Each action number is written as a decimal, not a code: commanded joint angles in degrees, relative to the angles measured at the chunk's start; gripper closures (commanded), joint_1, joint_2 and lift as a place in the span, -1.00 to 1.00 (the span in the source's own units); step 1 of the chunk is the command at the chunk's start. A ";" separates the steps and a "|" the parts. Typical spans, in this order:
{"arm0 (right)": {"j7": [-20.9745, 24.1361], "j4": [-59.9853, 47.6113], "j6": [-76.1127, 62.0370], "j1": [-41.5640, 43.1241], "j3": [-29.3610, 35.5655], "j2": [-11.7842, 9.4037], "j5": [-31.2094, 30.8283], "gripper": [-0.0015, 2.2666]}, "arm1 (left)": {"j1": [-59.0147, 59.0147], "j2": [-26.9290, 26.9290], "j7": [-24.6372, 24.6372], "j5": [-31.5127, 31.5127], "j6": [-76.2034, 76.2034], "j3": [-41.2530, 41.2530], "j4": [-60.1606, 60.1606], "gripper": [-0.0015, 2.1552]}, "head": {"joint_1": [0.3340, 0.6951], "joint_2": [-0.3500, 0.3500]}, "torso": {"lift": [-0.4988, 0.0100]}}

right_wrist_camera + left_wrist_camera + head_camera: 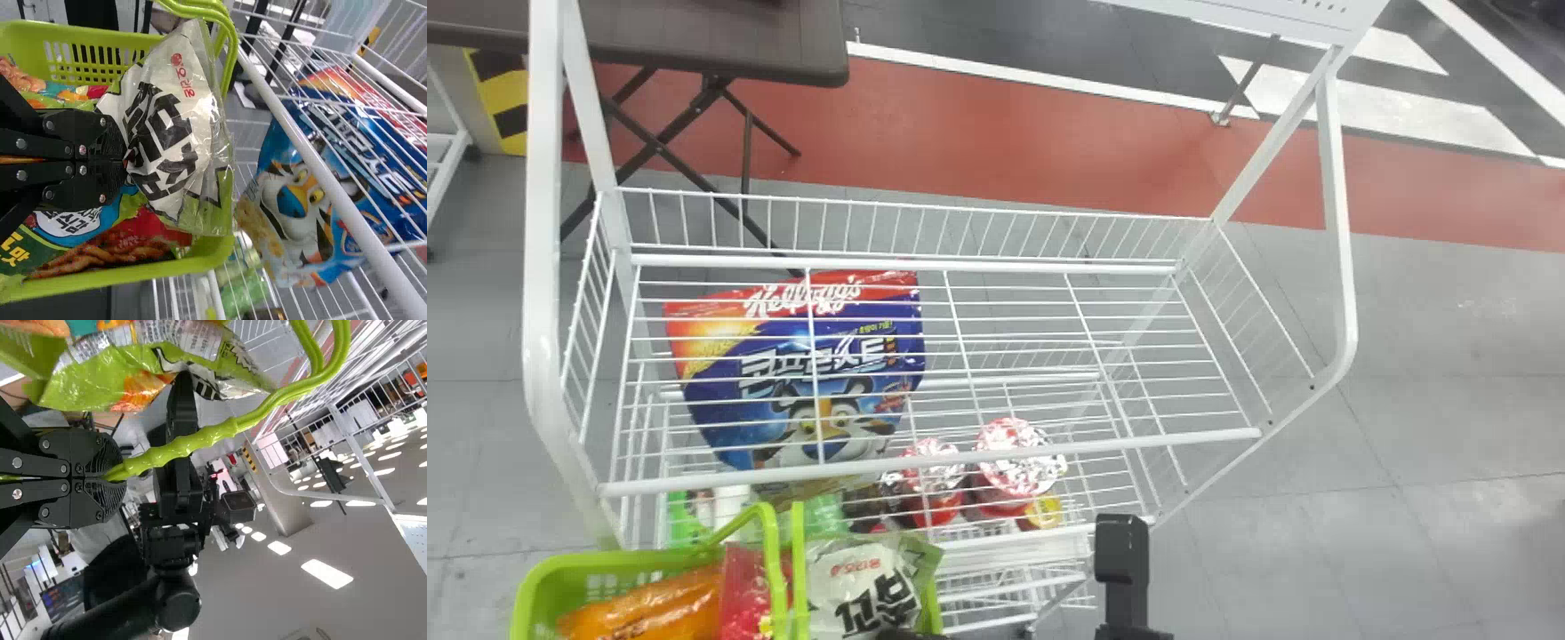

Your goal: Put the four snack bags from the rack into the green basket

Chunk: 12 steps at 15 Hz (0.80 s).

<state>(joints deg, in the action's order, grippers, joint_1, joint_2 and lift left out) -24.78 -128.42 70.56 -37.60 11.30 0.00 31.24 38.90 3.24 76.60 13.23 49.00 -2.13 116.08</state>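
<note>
The green basket [605, 560] sits lower left in the head view, handle [200, 439] clamped in the left pincer [115, 475]; the right pincer [125, 161] grips a white snack bag [175, 127] near the rim [208, 257]; released there, it might slip outside.

The green basket [623, 559] has its handles raised. Inside lie a glossy orange bag [645, 612] and a red bag [741, 582]; the white bag [175, 137], black-lettered and crinkled, is pinched at one end over the basket.

One green basket [623, 560]; one blue cereal bag [769, 411]; two foil-topped tubs [1005, 434] (both red); one dark table [720, 40].
</note>
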 commanded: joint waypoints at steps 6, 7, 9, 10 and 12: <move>3.25 6.87 0.24 -0.19 -2.33 -1.49 -6.90 0.97 | 0.04 0.01 0.21 0.22 -0.17 -0.24 -0.41 0.53 | 1.00 -0.78 | 0.93; 3.25 6.78 0.24 -0.19 -1.63 -1.49 -6.90 0.96 | 0.04 -0.07 0.21 0.22 -0.17 -0.24 -0.41 0.53 | 1.00 -0.95 | 0.93; 3.52 4.67 -1.69 -0.90 -1.28 -1.41 -6.81 0.00 | 0.30 -0.07 0.30 0.22 -0.17 -0.24 -0.32 0.53 | 1.00 -1.00 | 0.93; 3.78 2.65 -2.75 -1.69 -1.28 -1.41 -6.90 -0.93 | 0.39 -0.07 0.21 0.22 -0.17 -0.24 -0.32 0.53 | 1.00 -1.00 | 0.93; 3.16 0.10 -5.03 -3.09 -1.45 -1.49 -6.90 -1.00 | 0.74 -0.07 0.30 0.22 -0.17 -0.24 -0.06 0.53 | 1.00 -1.00 | 0.93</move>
<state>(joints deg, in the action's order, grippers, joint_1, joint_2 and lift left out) -21.32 -126.58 67.17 -39.77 9.98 -1.45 24.39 39.43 3.16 76.90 13.45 48.83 -2.36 115.85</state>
